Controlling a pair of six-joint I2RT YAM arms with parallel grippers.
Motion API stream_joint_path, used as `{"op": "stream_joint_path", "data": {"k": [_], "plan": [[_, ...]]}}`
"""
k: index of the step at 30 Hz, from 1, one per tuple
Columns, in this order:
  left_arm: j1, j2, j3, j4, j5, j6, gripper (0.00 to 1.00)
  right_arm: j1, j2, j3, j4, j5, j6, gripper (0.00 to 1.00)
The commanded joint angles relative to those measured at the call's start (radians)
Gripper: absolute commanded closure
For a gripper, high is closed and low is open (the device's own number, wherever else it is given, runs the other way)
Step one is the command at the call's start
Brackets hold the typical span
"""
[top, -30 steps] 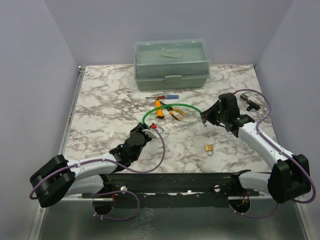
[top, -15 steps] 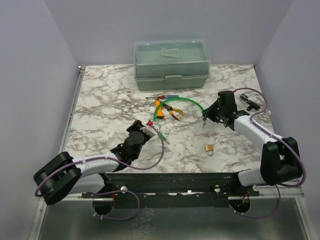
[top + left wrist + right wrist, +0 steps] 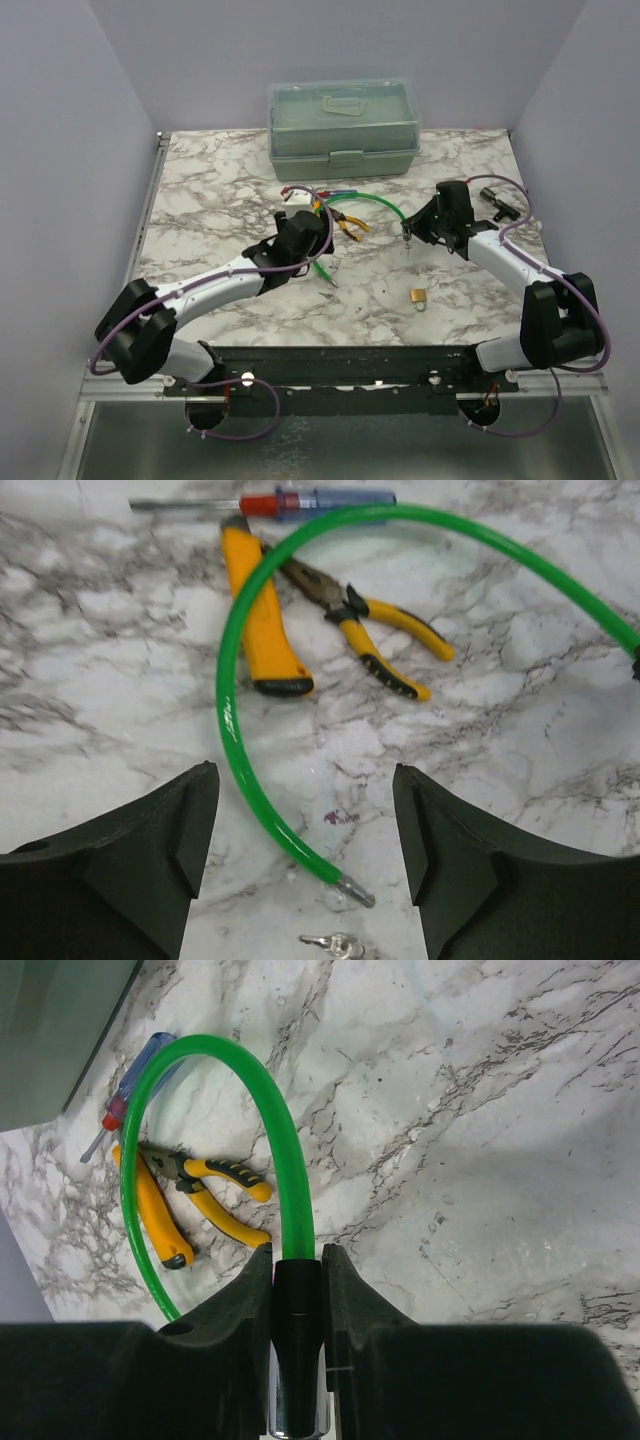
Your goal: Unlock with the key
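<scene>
The key [image 3: 335, 944] is a tiny silver piece on a small ring, lying on the marble at the bottom edge of the left wrist view, just below the bare metal tip [image 3: 358, 892] of a green cable [image 3: 236, 720]. My left gripper [image 3: 302, 780] is open and empty, hovering over that cable end; in the top view the left gripper [image 3: 303, 236] is mid-table. My right gripper [image 3: 297, 1250] is shut on the cable's black lock barrel [image 3: 297, 1305]; the top view shows the right gripper [image 3: 410, 236] holding it above the table. A small brass padlock [image 3: 419, 297] lies apart, near the front.
Yellow pliers [image 3: 385, 645], a yellow-handled tool [image 3: 262, 630] and a red-and-blue screwdriver [image 3: 300, 500] lie just beyond the left gripper. A green toolbox [image 3: 343, 128] stands at the back. A small black object [image 3: 497, 206] lies at the right edge.
My left arm has swung forward and to the right, towards the tools, and now hovers over the cable's free end. The right gripper has stayed almost still, holding the lock barrel.
</scene>
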Motion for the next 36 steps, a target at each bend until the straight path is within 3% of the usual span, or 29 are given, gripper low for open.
{"op": "stream_joint_path", "data": {"k": [1, 10, 14, 20, 23, 27, 36], "plan": [[0.005, 0.141, 0.080, -0.240, 0.162, -0.299, 0.25, -0.006, -0.021, -0.011, 0.012, -0.038, -0.005, 1.00], [0.009, 0.289, 0.138, -0.329, 0.049, -0.337, 0.28, -0.006, -0.053, -0.050, 0.001, -0.039, -0.016, 1.00], [0.016, 0.347, 0.148, -0.332, 0.047, -0.337, 0.35, -0.007, -0.053, -0.058, 0.007, -0.050, -0.016, 1.00], [0.024, 0.411, 0.167, -0.323, 0.008, -0.283, 0.64, -0.006, -0.051, -0.060, 0.006, -0.052, -0.027, 1.00], [0.035, 0.422, 0.179, -0.321, 0.016, -0.240, 0.98, -0.006, -0.049, -0.061, 0.004, -0.055, -0.033, 1.00], [0.037, 0.357, 0.184, -0.321, -0.011, -0.179, 1.00, -0.006, -0.059, -0.052, 0.009, -0.070, -0.059, 1.00], [0.081, 0.183, 0.148, -0.315, -0.254, 0.104, 1.00, -0.006, -0.072, -0.014, 0.038, -0.031, -0.105, 1.00]]}}
